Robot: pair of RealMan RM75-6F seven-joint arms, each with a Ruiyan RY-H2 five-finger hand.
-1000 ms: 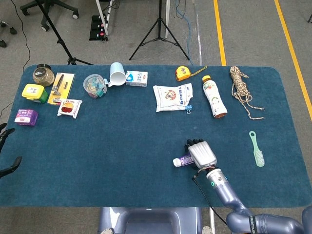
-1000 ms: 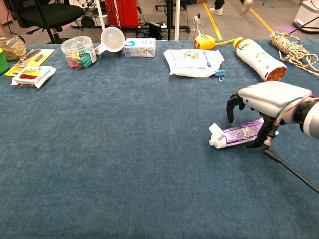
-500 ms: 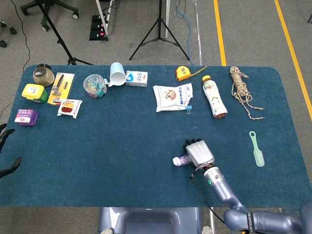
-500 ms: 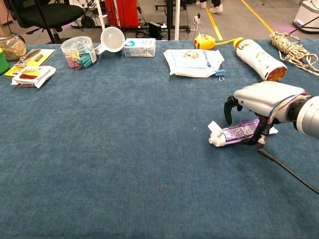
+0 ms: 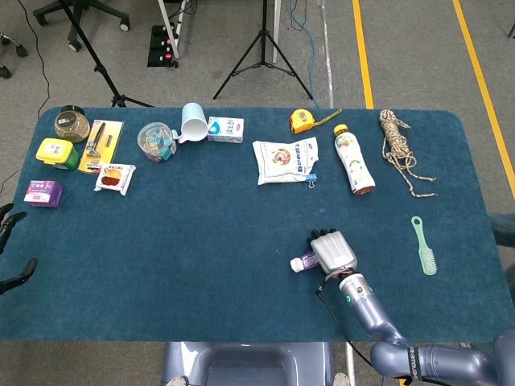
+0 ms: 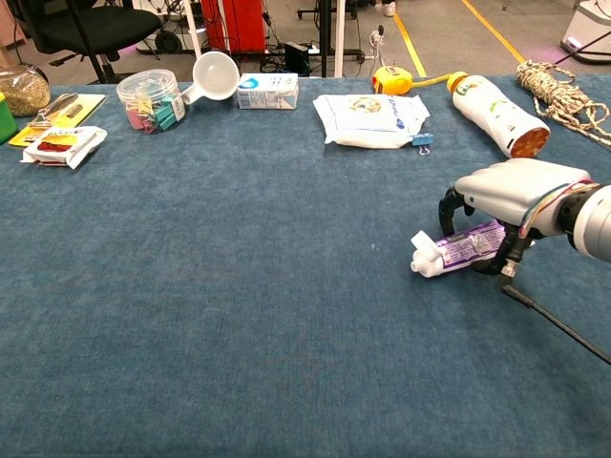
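Right hand: the white-backed right hand (image 6: 511,196) lies palm down over a small purple-and-white tube with a white cap (image 6: 456,250), its dark fingers (image 6: 447,208) curled down around the tube's far side; it grips the tube.
Tube: lies flat on the dark blue cloth tabletop (image 6: 239,286), towards the near right, cap pointing to the robot's left and jutting out from under the hand; in the head view it shows as a white tip beside the hand (image 5: 333,252).
Left hand: only dark fingertips (image 5: 10,221) show at the left edge of the head view, off the tabletop; whether they are apart or closed I cannot tell.
Behind the right hand: a white printed pouch with a blue clip (image 6: 372,119), and a plastic drink bottle with an orange cap (image 6: 495,113) lying on its side, both well apart from the tube.
Right side: a pale green brush (image 5: 423,245) near the tabletop's right edge, a coiled rope (image 5: 396,137) at the far right.
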